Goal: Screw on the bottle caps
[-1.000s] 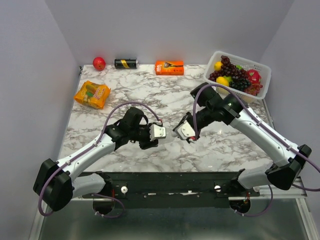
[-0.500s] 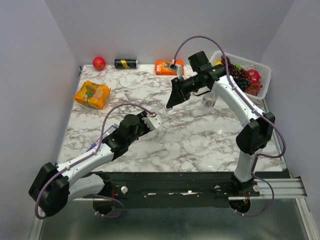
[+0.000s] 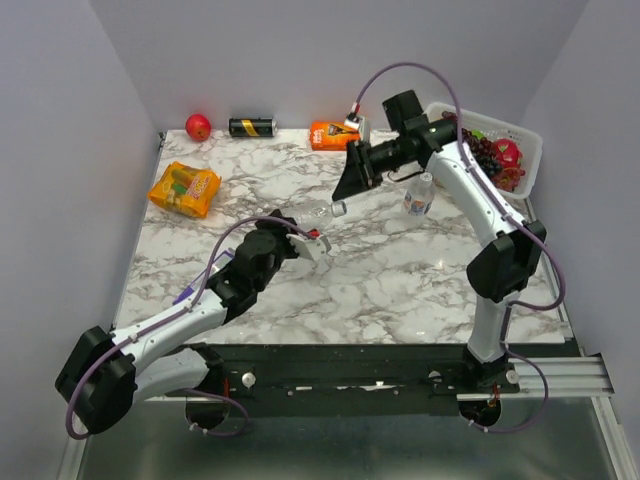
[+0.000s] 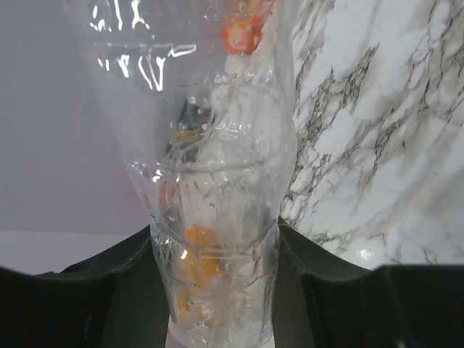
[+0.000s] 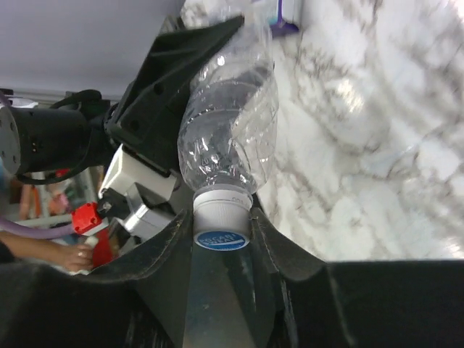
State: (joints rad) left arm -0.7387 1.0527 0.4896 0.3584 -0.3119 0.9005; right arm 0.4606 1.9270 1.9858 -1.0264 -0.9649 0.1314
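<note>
Working over the marble worktop point(image 3: 400, 280) right now, mid cap-screwing, with both arms meeting a bit past its middle. The fruit basket point(image 3: 530, 150) sits off at 2 o'clock and isn't involved.

My left pincer point(image 3: 310, 243) is clenched round the lower body of the clear bottle point(image 4: 217, 217). It's holding it up off the worktop with the neck aimed toward about 3 o'clock, straight at my right pincer point(image 5: 222, 230). The second bottle point(image 3: 419, 197) stands upright at roughly 2 o'clock from the held one, just beside my right arm. It has something whitish on top, but it's too small to call.

Smallest bit: the whitish cap point(image 5: 222, 214), with a blue disc on top, sits on the held bottle's neck. My right fingers point(image 5: 156, 268) hug it on both sides. Whether that's a real squeeze or a loose fit, I can't tell.

My take on doing this step well:
- Keep the cap square to the neck so the threads don't cross.
- Let the left side just hold, without crushing that thin plastic.
- Twist in short turns and regrip between them.

I can't see how far down the thread it is, so I'd go till it resists.
</note>
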